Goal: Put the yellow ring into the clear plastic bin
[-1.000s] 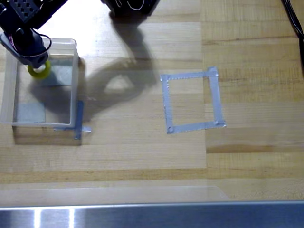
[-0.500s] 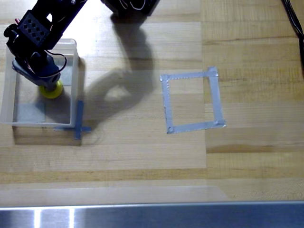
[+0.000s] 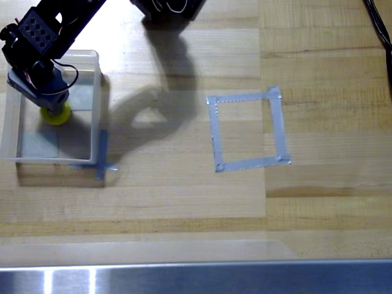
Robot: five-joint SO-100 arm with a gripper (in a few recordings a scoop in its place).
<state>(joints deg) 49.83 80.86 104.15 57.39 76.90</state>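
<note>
Yellow ring (image 3: 56,115) inside clear plastic bin (image 3: 96,104)

The yellow ring (image 3: 56,115) is a small bright doughnut, half hidden under the gripper (image 3: 51,105), sitting right at the jaws' tips. It lies inside the clear plastic bin (image 3: 95,131), a square translucent tub with frosted whitish walls and grey patches showing through its bottom, which surrounds the jaws.

Black arm (image 3: 52,21) w/ perforated block, blue-grey wrist, thin cables.
</note>
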